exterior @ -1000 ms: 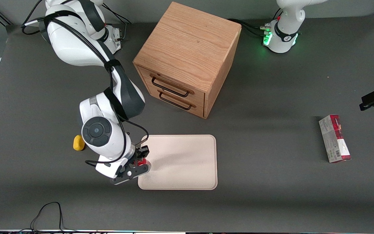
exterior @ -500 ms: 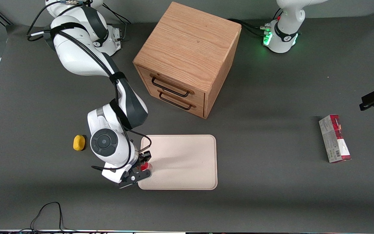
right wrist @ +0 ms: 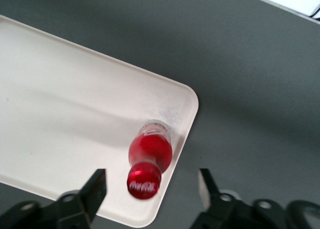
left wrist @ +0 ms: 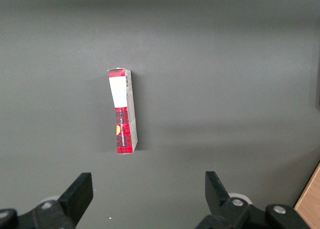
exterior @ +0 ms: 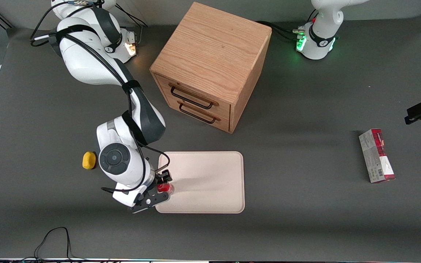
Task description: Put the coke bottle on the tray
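The coke bottle (exterior: pixel 165 187), small with a red cap and red label, stands on the cream-white tray (exterior: pixel 207 182), close to the rim at the tray's end toward the working arm. My right gripper (exterior: pixel 162 190) hovers over it. In the right wrist view the bottle (right wrist: pixel 148 156) stands near the tray's (right wrist: pixel 65 114) rounded corner. The gripper (right wrist: pixel 151 184) is open, with its two black fingers wide on either side of the cap and not touching it.
A wooden drawer cabinet (exterior: pixel 210 65) stands farther from the front camera than the tray. A yellow lump (exterior: pixel 89 160) lies beside the working arm's wrist. A red-and-grey carton (exterior: pixel 376 155) lies toward the parked arm's end; it also shows in the left wrist view (left wrist: pixel 123 111).
The gripper lowered a little with the bottle at the same spot by the tray's edge. Its fingers now stand apart from the bottle, which rests on the tray.
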`<state>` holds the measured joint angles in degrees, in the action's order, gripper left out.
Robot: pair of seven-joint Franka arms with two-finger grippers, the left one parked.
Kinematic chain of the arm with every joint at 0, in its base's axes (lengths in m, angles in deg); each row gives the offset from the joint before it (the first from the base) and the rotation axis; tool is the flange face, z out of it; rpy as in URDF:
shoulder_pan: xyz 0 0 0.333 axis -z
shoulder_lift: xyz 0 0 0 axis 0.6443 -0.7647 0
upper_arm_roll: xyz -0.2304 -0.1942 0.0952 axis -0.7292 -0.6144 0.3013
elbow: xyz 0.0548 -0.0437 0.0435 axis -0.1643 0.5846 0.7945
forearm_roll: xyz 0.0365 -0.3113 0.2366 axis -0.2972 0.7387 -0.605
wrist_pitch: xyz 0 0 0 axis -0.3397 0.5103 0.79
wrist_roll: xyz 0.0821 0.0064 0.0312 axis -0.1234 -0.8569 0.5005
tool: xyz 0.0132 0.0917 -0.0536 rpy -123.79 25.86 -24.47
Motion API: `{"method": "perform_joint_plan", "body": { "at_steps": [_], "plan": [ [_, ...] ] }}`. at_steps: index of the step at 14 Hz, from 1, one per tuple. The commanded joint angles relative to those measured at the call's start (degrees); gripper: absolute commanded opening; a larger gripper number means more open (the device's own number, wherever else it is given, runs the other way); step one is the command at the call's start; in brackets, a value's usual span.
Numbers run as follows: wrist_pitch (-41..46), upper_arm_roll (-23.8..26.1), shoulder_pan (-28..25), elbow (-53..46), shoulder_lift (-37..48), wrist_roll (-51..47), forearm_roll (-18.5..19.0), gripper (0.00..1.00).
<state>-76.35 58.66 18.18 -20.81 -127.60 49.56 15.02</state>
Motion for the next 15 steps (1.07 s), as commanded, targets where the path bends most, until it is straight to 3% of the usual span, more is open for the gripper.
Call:
{"method": "perform_joint_plan", "body": {
  "at_steps": [1,5,9,11,15],
  "plan": [
    [5.9,-0.1,0.1,-0.1,4.6,-0.9,-0.7,1.0],
    [17.0,-1.0,0.3,-0.1,12.2,-0.9,-0.7,1.0],
    [29.6,-5.6,0.2,1.8,21.0,0.1,-0.3,1.0],
    [28.3,-7.0,2.6,10.8,29.2,0.1,-1.0,1.0],
    [17.1,-6.9,10.8,36.2,47.7,0.8,-4.3,1.0]
  ]
}}
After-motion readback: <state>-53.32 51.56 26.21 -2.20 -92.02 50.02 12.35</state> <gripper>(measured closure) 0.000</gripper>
